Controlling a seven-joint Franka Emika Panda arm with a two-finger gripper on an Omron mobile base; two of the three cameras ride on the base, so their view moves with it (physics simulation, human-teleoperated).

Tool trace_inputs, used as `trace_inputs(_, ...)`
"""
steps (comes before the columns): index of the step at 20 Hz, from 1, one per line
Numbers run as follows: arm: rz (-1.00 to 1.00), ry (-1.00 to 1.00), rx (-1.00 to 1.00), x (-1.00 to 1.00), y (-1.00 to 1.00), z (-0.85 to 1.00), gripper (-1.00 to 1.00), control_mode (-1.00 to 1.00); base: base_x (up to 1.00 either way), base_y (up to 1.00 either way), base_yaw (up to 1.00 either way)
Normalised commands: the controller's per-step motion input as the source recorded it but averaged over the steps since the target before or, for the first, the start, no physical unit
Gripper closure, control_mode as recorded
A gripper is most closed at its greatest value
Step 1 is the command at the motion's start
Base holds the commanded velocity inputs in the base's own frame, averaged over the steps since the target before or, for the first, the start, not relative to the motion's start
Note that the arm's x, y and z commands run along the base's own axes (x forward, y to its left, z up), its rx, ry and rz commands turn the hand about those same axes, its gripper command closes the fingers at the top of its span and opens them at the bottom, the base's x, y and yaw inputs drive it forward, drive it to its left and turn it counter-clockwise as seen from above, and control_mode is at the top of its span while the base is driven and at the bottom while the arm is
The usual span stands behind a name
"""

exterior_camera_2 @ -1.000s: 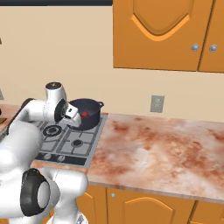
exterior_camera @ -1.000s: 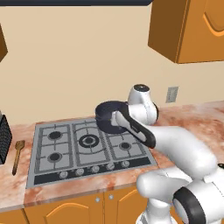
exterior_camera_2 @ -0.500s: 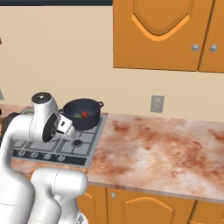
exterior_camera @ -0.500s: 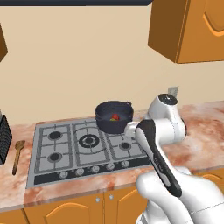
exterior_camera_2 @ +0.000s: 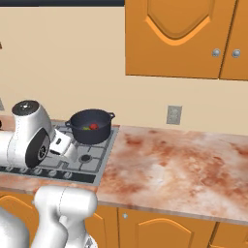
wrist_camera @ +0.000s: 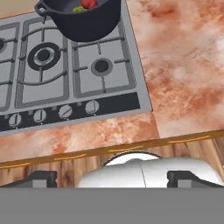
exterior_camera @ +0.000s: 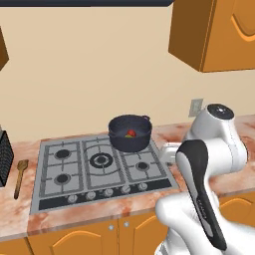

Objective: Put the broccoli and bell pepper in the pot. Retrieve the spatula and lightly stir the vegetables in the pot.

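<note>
Both vegetables sit in the dark round pot [exterior_camera: 130, 133] on the hob's back right burner: glossy red bell pepper [exterior_camera: 131, 133], bumpy green broccoli [exterior_camera_2: 86, 128]. The slim wooden spatula [exterior_camera: 20, 175] lies at the table's left edge (untouched). The pincer [wrist_camera: 112, 178] gapes empty; fetching it comes next, I'd say.

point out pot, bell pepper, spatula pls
pot [exterior_camera: 130, 139]: left base view, front of its dark wall.
bell pepper [exterior_camera: 131, 133]: left base view, its red top inside the pot.
spatula [exterior_camera: 21, 167]: left base view, its head.
</note>
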Motion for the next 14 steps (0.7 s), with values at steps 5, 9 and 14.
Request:
trace_inputs(5, 0.00, -0.03, 0.00, -0.24, 0.00, 0.03, -1.00, -1.00, 0.00, 0.00, 0.00)
trace_inputs(9, 0.00, 0.00, 0.00, 0.00, 0.00, 0.00, -1.00, -1.00, 0.00, 0.00, 0.00)
trace_inputs(14, 0.00, 0.00, 0.00, -0.04, 0.00, 0.00, -1.00, 1.00, -0.26, 0.24, 0.00)
